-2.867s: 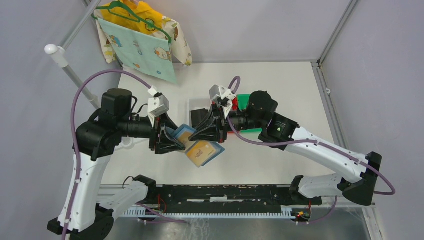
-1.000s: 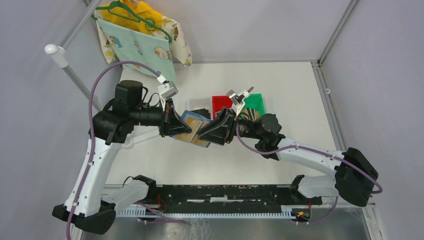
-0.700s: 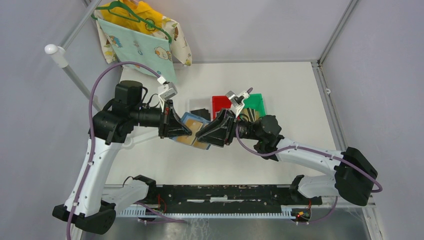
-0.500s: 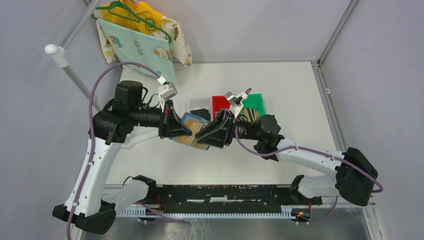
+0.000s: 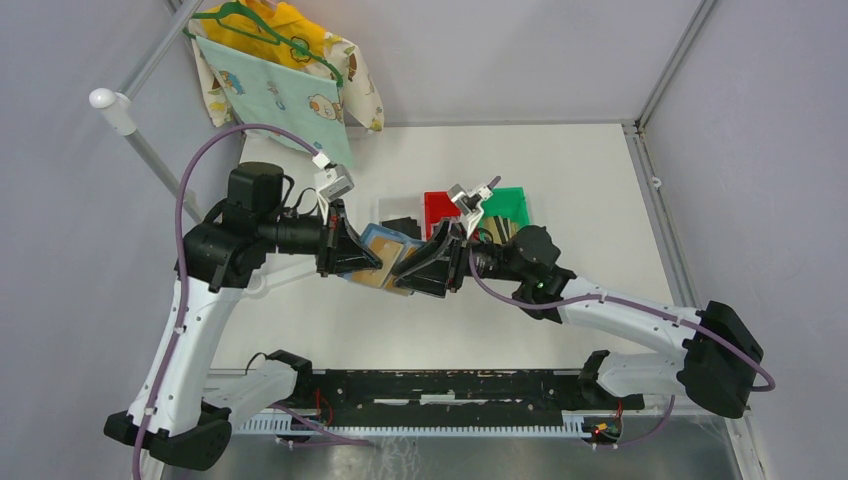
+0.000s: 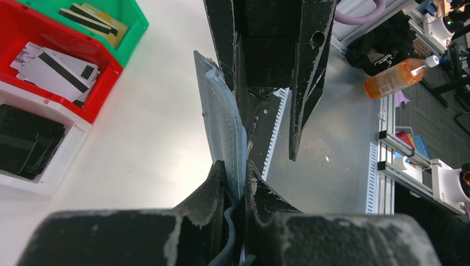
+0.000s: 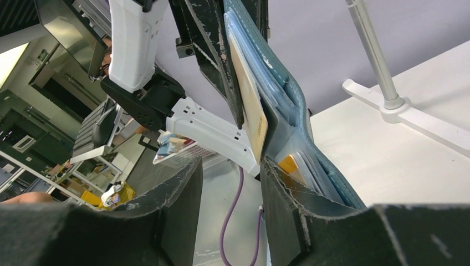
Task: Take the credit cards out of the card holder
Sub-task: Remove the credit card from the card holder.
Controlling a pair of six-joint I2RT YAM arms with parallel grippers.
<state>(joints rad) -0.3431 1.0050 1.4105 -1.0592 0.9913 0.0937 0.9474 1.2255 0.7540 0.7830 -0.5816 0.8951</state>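
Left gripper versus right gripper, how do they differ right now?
The left gripper is clamped shut on the edge of the card holder; the right gripper stands open, gripping nothing. The left gripper holds the holder in the air; the right gripper aims at a tan card sticking out of it. Both meet at the holder.

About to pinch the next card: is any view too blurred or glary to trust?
Top external: sharp and evenly lit, though the card holder is mostly covered. Left wrist: holder's edge crisp, left gripper soft up close, glare on the metal bench. Right wrist: tan card crisp, right gripper blurred up close.
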